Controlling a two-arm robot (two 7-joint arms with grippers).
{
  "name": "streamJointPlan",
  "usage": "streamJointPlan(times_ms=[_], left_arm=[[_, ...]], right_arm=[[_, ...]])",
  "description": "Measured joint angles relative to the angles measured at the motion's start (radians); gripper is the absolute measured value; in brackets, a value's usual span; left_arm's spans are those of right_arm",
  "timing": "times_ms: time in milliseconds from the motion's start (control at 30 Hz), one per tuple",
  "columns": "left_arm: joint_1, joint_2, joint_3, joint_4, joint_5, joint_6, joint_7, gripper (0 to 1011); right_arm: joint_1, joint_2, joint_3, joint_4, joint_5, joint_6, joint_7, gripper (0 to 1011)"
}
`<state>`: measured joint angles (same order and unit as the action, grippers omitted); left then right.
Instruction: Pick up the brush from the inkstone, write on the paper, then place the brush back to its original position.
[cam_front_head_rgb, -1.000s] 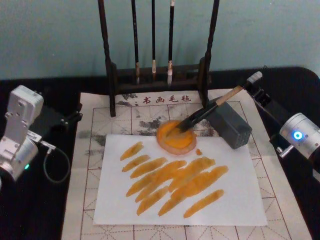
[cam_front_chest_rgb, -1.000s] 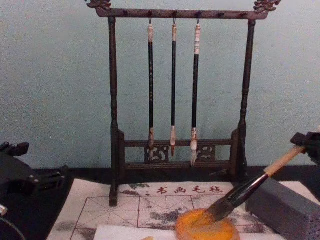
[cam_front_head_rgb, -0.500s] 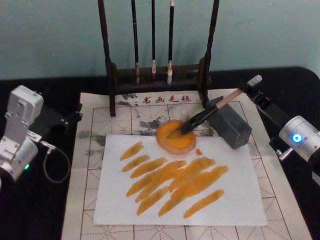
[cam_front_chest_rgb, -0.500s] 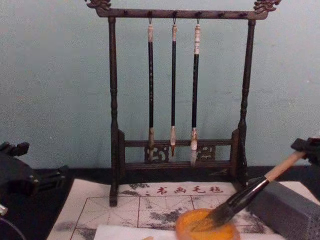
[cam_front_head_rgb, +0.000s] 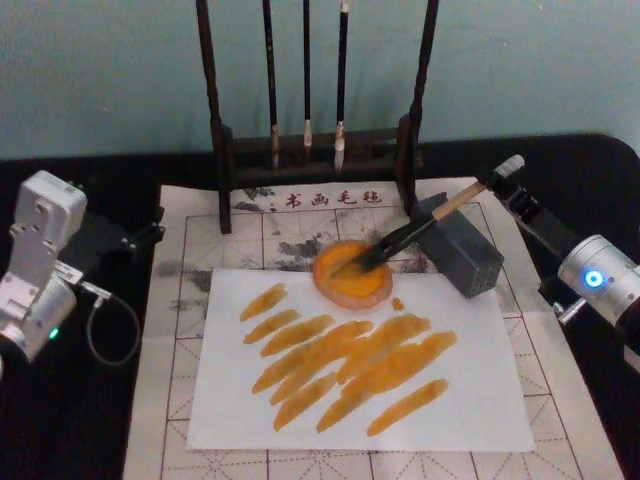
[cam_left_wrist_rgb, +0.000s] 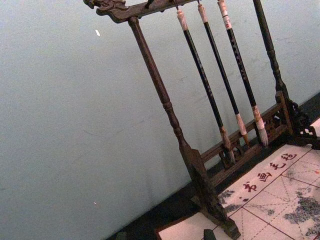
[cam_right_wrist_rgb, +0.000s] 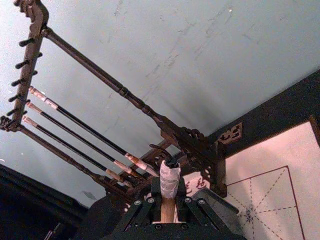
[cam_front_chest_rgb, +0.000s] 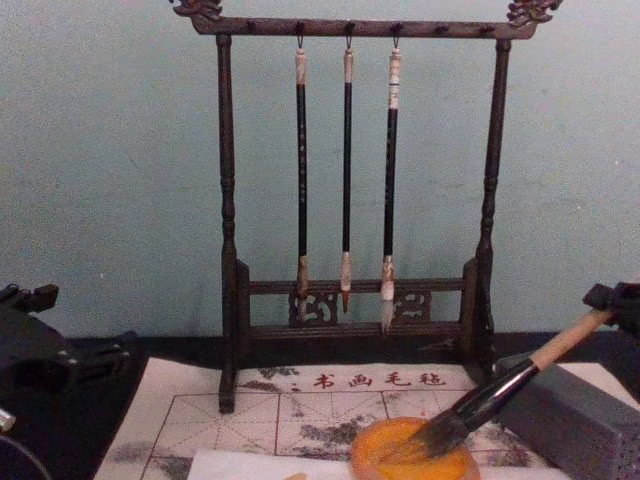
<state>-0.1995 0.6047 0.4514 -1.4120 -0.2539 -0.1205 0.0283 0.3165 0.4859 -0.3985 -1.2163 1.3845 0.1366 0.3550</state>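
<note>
Paper (cam_front_head_rgb: 480, 400) on mat (cam_front_head_rgb: 170, 330); dish (cam_front_head_rgb: 345, 288) at paper's far edge, brush (cam_front_head_rgb: 400, 238) tuft in it; block (cam_front_head_rgb: 465, 258) right of dish; rack (cam_front_head_rgb: 215, 120) behind.

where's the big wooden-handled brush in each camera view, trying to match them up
head view: the brush slants right of centre, bristles in the orange dish, handle end in the right pincer.
chest view: lower right, rising toward the right edge.
right wrist view: its wrapped handle end, clamped, before the brush rack.
left wrist view: the brush rack and mat corner.
shared landmark: the brush rack with three hanging brushes.
</note>
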Motion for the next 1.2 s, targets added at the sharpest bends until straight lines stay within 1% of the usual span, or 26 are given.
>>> streamJointPlan(times_ms=[567,867,1200], left_arm=[[0.0,0.0,0.0,0.0,0.0,0.0,0.0,1001],[0.0,0.0,0.0,0.0,0.0,0.0,0.0,1001],[0.0,0.0,0.0,0.0,0.0,0.0,0.0,1001]], right_arm=[[0.0,0.0,0.0,0.018,0.012,0.007,-0.014,184],[-0.002,-0.003,0.005,0.024,0.027,0.014,-0.021,184],[-0.002,-0.003,0.005,0.024,0.026,0.013,-0.021,184]])
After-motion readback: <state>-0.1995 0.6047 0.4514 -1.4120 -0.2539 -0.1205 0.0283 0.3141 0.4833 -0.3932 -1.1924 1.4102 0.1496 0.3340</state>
